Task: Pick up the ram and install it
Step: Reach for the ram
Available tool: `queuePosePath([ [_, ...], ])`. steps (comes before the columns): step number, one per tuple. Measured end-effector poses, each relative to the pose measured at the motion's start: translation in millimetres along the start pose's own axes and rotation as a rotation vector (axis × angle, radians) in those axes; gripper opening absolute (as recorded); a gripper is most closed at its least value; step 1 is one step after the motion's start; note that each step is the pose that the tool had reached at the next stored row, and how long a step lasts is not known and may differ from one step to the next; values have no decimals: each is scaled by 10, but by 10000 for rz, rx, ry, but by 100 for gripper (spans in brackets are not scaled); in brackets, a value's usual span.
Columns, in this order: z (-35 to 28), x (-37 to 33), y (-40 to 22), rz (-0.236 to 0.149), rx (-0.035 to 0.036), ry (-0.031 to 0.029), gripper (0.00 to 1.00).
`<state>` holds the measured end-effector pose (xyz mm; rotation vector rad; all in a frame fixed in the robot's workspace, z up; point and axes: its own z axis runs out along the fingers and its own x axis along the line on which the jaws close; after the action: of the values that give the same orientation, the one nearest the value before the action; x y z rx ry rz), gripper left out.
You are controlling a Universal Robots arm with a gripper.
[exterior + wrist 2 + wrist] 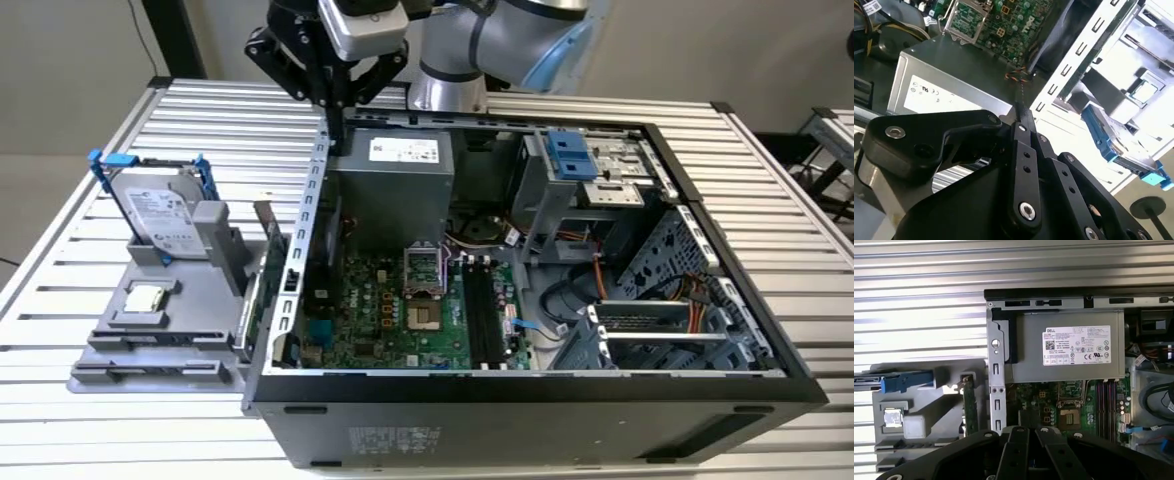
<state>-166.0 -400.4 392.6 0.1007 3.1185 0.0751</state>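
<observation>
Slatted worktop (94, 170) carries an open computer case (534, 395). My tool (336, 100) hangs above its far corner, fingers pressed together (empty). At the exterior view's left, the hard drive (275, 258) stands on edge in the gray holder (134, 345), beside the case.

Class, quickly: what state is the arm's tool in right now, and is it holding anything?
Tool: closed, holding nothing. The long thin greenish ram stick stands apart from it in the grey plastic tray.
</observation>
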Motion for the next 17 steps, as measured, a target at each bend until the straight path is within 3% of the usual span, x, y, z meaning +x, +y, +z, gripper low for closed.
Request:
queuePosePath([
  [17,-9,411,-26,-143,-2,7,0],
])
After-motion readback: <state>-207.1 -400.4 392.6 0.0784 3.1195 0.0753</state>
